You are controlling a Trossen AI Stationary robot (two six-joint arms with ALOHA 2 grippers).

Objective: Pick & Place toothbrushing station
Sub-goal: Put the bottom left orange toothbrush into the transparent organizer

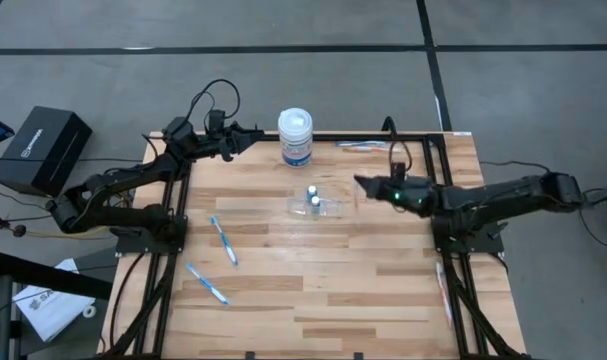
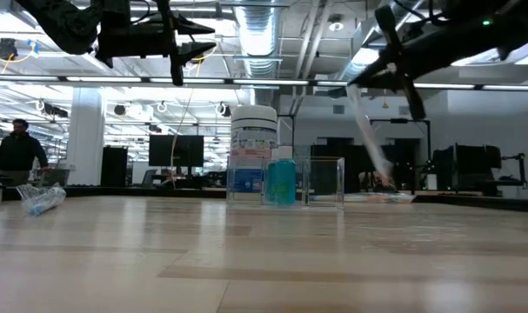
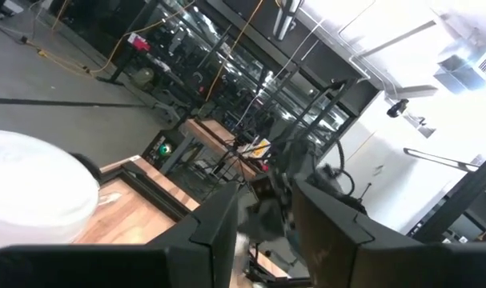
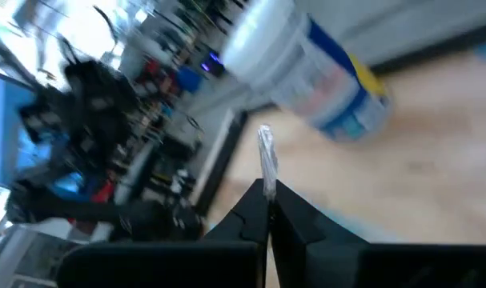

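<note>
The see-through holder (image 1: pixel 321 206) stands mid-table, with two tiny white-capped cylinders (image 1: pixel 312 190) by it; in the low view the holder (image 2: pixel 324 181) sits beside a small blue-green cylinder (image 2: pixel 281 178). Blue-and-white toothbrushes lie flat at the left (image 1: pixel 224 240) (image 1: pixel 207 282), and another lies at the far edge (image 1: pixel 361 145). Just right of the holder, my right gripper (image 1: pixel 363 184) is shut on a thin white toothbrush (image 2: pixel 368 130). My left gripper (image 1: pixel 251 135) is raised at the far left beside the white jar (image 1: pixel 295 135). It is open and has nothing between its fingers (image 3: pixel 218 228). My right gripper pinches the white toothbrush between its two shut fingertips (image 4: pixel 284 210). A long stretch of the toothbrush (image 4: pixel 265 160) sticks out past them. In the low view the toothbrush slants downward from the gripper. I cannot tell whether its lower end (image 2: pixel 387 178) is clear of the table.
The large white jar with a blue label (image 2: pixel 253 152) stands at the far edge behind the holder. One more toothbrush (image 1: pixel 443 290) lies along the table's right edge. Bare wood lies across the near half (image 1: pixel 333 300). A black box (image 1: pixel 43 150) sits on the floor at left.
</note>
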